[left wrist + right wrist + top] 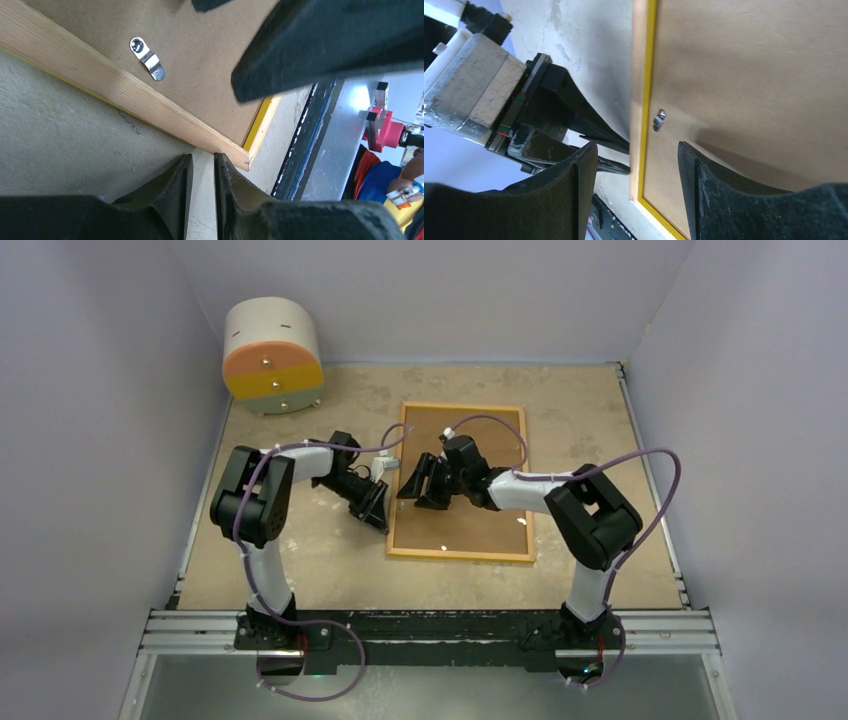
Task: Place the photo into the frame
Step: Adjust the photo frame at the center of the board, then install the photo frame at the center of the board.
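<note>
We are looking at a sandy table (620, 420) with the frame (461, 555) lying face down in its middle (wood-coloured back rim up, a yellow strip showing along the edge). A brown backing board (470, 520) is sitting inside the frame. A round cabinet (272, 355) is standing in the far left corner. The right gripper (638, 150) is hanging over the board beside the frame's left rim, its fingers standing well apart and clasping nothing. The left gripper (203, 157) is pointing at the table just outside the frame's near left corner, its fingers nearly together, with nothing in the thin slit between them. We cannot tell whether they are touching the rim. A small metal tab (147, 58) is lying on the board.
</note>
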Robot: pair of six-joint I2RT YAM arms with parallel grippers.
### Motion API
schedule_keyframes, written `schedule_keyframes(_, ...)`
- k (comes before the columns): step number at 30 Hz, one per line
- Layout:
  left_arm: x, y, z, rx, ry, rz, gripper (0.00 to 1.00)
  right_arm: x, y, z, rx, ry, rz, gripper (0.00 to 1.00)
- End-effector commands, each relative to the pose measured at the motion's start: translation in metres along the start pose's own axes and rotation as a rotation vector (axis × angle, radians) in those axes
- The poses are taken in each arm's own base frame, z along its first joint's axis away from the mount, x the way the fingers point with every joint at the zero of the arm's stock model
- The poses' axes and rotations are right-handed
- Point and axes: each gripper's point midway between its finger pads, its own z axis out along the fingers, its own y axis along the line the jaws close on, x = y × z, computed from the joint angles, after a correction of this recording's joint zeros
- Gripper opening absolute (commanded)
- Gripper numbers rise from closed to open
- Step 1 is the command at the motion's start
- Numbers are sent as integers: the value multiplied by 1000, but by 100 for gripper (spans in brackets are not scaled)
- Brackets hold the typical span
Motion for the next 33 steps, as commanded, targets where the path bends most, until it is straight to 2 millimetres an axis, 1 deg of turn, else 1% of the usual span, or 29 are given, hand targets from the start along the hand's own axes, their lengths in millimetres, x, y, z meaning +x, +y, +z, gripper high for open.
schedule_keyframes(1,-8,-4,3,48,-39,11,23,0,34,7,-82,8,-16,61)
schedule_keyframes(5,-10,-3,3,54,-42,5,21,11,34,15,-78,35,-11,59)
schedule_keyframes(10,-12,-2,3,49,-56,7,20,18,28,21,-57,44,-7,55)
schedule_keyframes(17,-10,2,3,33,-46,11,18,17,20,27,-37,34,2,52)
schedule_keyframes(33,-7,2,3,28,-32,27,16,8,19,40,-25,7,-13,49)
